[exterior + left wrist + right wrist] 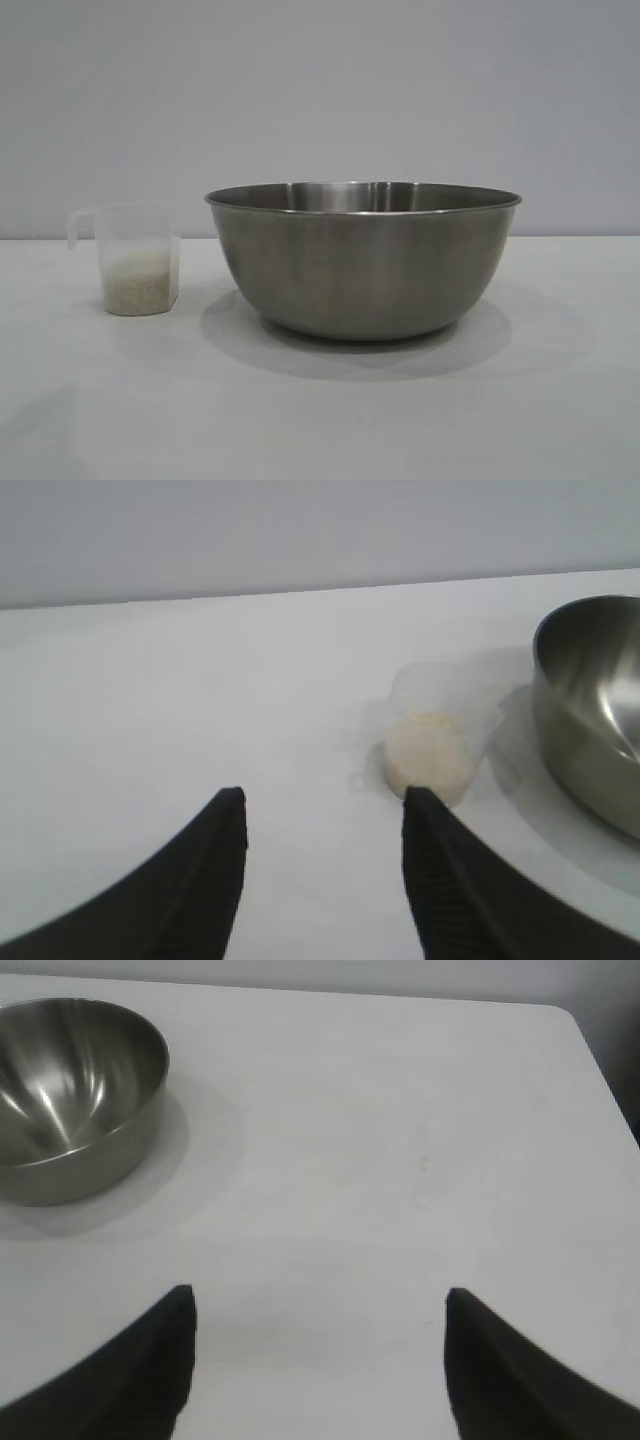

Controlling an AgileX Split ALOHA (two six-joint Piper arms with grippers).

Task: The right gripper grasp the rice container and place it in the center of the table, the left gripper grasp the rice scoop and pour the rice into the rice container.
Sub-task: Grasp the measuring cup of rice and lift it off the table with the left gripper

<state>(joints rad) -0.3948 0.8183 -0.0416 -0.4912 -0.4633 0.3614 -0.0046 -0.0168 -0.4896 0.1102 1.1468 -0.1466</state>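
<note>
Two vessels stand upright, mouths up, on the table (560, 400): I see the rice scoop (138, 262), handle away from the rice container (363, 260), just beside it, holding rice (140, 285). Left gripper (322, 810) is open, empty, short of the scoop. Right gripper (318, 1305) is open, empty, over bare table.

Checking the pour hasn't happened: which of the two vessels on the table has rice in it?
The small clear plastic measuring cup, holding off-white rice; the large steel bowl's visible inside is bare.
</note>
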